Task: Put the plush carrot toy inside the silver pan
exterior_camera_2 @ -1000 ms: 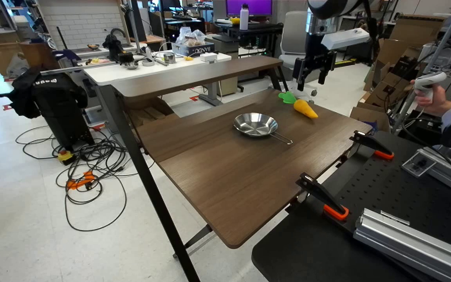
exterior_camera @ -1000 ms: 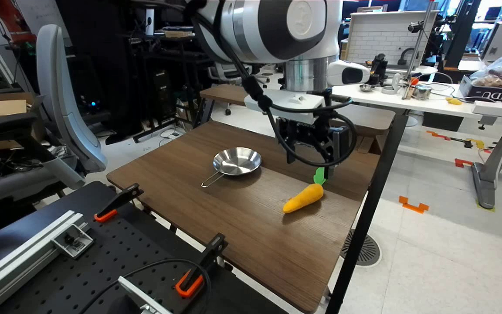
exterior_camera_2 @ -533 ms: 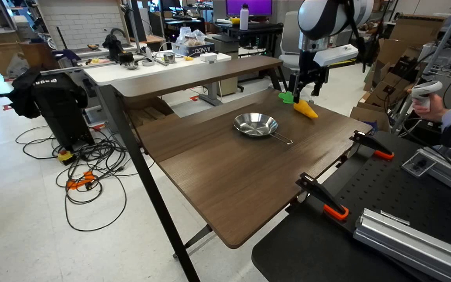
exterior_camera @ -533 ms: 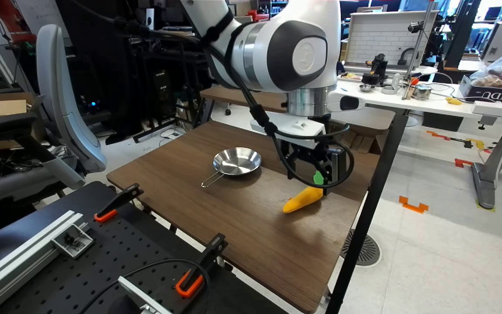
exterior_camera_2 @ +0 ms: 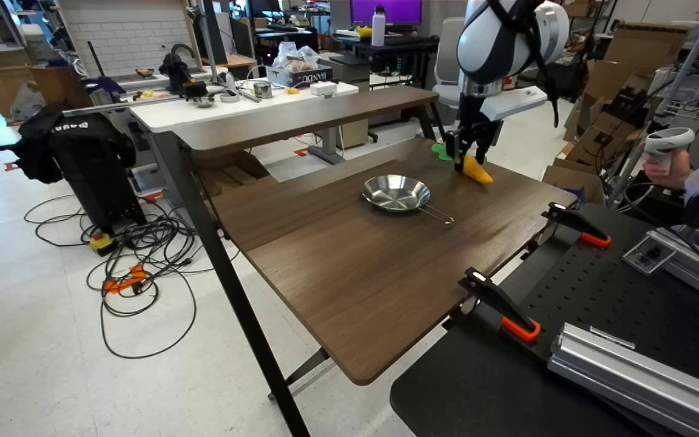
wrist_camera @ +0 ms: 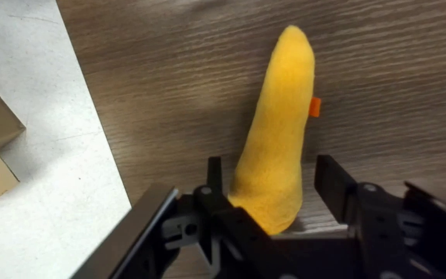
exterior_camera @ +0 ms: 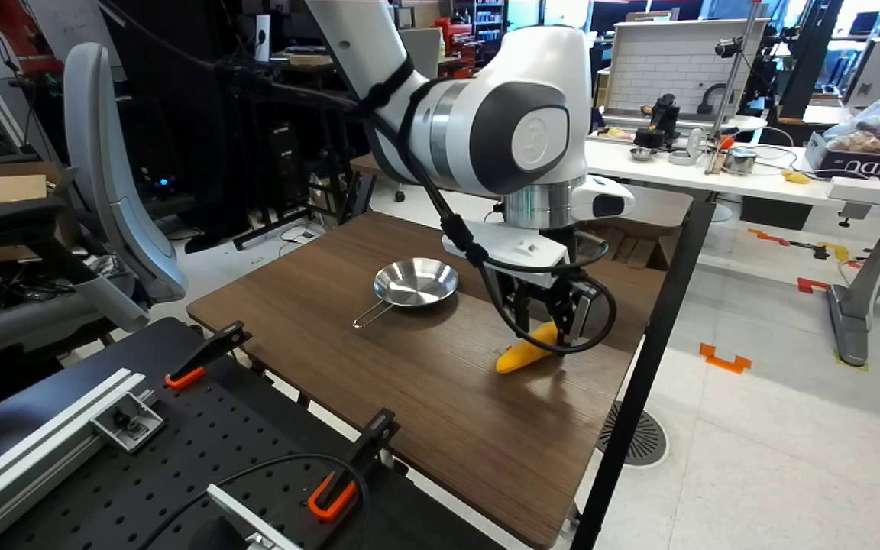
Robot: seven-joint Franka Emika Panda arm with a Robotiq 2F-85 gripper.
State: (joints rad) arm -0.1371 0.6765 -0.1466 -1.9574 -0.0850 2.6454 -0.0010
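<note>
The plush carrot toy [exterior_camera: 522, 356] is yellow-orange and lies on the wooden table in both exterior views [exterior_camera_2: 478, 172]. Its green tuft [exterior_camera_2: 442, 152] shows in an exterior view and is hidden by the gripper in the wrist view. My gripper [exterior_camera: 543, 336] is low over the carrot's wide end. In the wrist view my gripper [wrist_camera: 269, 162] is open with one finger on each side of the carrot [wrist_camera: 279, 128]; a gap shows at the right finger, and the left finger is closer to it. The silver pan [exterior_camera: 415, 283] stands apart on the table, also in an exterior view [exterior_camera_2: 395, 193].
The wooden table [exterior_camera: 440, 397] has a raised shelf [exterior_camera_2: 301, 118] along its far side. Two orange-and-black clamps [exterior_camera: 352, 466] grip the black perforated tabletop [exterior_camera: 203, 458] at the near edge. The table edge lies near the carrot in the wrist view [wrist_camera: 91, 93].
My gripper has moved down from above the carrot's wide end to around it. Its fingers have come closer together. The carrot and the pan have not visibly moved.
</note>
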